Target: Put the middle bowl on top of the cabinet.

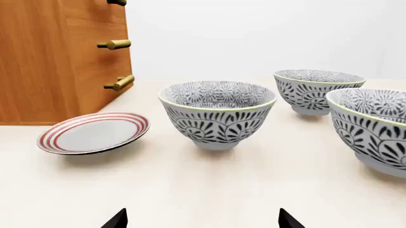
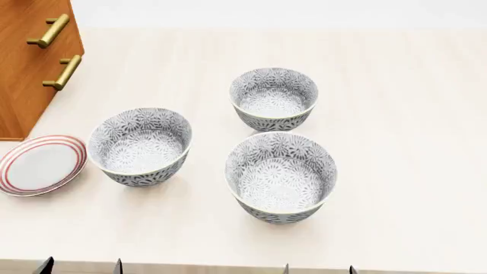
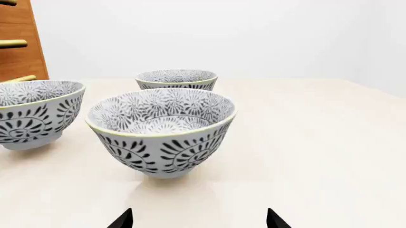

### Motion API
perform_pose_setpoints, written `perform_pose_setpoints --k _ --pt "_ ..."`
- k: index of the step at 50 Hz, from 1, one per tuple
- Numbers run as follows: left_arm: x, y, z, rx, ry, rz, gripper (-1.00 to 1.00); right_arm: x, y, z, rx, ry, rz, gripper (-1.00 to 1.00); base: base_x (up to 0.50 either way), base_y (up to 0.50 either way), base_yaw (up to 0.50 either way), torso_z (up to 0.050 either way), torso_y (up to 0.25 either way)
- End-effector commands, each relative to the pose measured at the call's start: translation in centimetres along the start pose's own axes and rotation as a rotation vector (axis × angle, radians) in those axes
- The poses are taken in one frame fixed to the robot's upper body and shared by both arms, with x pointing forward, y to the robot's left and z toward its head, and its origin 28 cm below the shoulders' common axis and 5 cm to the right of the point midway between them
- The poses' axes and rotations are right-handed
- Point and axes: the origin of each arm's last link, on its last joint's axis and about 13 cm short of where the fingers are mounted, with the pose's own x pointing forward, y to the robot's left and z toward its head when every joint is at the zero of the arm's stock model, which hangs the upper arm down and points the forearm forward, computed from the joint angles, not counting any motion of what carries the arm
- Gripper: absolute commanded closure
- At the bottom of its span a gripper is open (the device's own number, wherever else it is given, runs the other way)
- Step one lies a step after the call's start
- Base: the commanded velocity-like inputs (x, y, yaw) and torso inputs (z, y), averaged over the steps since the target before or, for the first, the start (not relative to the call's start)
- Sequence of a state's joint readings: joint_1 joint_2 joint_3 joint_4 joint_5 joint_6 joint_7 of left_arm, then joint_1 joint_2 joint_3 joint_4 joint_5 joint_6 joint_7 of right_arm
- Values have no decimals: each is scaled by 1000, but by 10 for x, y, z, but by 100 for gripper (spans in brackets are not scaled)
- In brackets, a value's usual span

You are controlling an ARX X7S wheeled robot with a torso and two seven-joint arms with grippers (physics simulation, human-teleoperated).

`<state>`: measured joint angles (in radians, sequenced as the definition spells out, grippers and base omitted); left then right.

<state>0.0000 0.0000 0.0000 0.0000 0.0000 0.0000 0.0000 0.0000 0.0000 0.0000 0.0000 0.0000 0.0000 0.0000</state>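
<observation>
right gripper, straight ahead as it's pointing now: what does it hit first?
Most likely the nearest bowl. It sits dead centre ahead of the right gripper, whose open fingertips frame it. Bare table lies between. How far off the bowl is, the wrist view doesn't settle.

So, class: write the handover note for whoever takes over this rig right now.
Left tool: open, empty, low over the pale table.
Right tool: open, empty, facing the near bowl.
Three identical grey-and-white floral bowls stand upright in a triangle: the near bowl, the far bowl and the left bowl beside the red-striped plate. Which one counts as "middle" is unclear.
Orange-brown wooden cabinet: at the table's left, top out of view.
Done: nothing; no bowl gripped.
Left: grip the middle bowl, lift it, set it on the cabinet.
</observation>
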Motion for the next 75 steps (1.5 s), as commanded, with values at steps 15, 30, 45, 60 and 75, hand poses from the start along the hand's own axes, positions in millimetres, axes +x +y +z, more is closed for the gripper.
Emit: perform_pose_setpoints --k 15,30,45,60,75 --pt "4 1 -1 -1 21 32 -100 1 0 4 4 -17 3 -100 0 0 0 0 0" --pt "-3 0 5 10 1 5 -100 -35 -23 54 8 -191 -152 -100 0 0 0 0 0" --pt "4 4 52 -36 -108 -33 -100 -115 -67 103 20 -466 -538 -100 0 0 0 0 0" --pt "22 4 115 -97 -238 -22 -100 -97 -65 99 -28 -477 -582 -100 0 137 0 0 0" --pt "26 0 132 -102 -263 -29 -100 -99 -67 97 -19 -485 -579 -100 0 500 0 0 0"
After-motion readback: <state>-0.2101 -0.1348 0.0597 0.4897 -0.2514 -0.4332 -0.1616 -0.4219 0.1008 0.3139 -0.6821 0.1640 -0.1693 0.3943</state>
